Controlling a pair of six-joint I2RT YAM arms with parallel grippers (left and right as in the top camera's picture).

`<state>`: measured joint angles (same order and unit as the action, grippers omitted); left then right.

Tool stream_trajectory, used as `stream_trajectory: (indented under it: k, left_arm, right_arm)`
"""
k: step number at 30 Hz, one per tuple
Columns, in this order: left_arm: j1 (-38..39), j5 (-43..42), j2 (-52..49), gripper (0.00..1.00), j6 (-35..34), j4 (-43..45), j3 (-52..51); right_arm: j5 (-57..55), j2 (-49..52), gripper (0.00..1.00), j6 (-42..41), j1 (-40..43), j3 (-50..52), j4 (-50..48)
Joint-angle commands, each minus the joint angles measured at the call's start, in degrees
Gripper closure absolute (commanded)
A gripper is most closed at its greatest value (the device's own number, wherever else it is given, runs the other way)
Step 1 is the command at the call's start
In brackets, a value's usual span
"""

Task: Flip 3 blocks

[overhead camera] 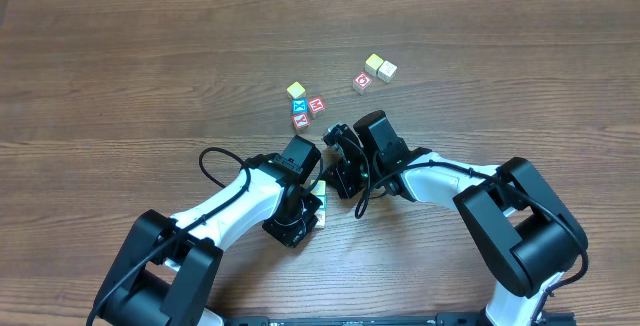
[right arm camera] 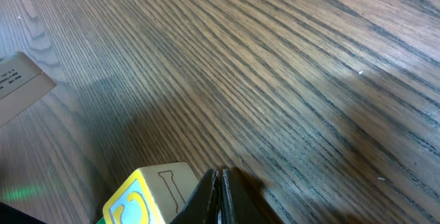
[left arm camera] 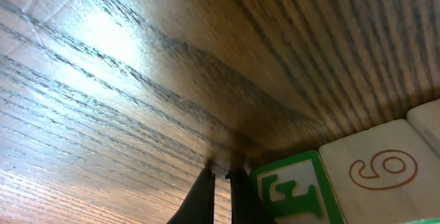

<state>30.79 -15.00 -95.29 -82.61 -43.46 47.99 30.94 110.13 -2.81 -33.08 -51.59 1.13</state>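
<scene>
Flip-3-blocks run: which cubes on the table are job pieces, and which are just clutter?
Job, likely: green-lettered cube; cream cube; pale yellow cube.
Lying about: red-lettered cubes; blue-lettered cube; yellow-topped cube beside them (role unclear).

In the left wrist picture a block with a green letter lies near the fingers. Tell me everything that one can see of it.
The green-lettered block looks like painted wood: a white face with a green border and a blocky green letter, cut off by the lower edge. It lies on the wooden table, just right of the shut fingers of the left gripper; whether they touch cannot be told. A cream face with a circled red numeral adjoins its right side.
</scene>
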Motion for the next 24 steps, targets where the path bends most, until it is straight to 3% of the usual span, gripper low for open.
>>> stream_trajectory:
  k: [1,24]
  left_arm:
    - [0.42,-0.55,-0.70,0.96,-1.03,0.42,-0.17]
    - [0.42,-0.48,-0.70,0.96,-1.01,-1.99,-0.17]
  right_arm:
    - [0.02,0.59,0.94,-0.20,-0.68,-0.09,-0.33]
    - [-2.91,0.59,0.94,-3.04,2.01,-0.20,-0.66]
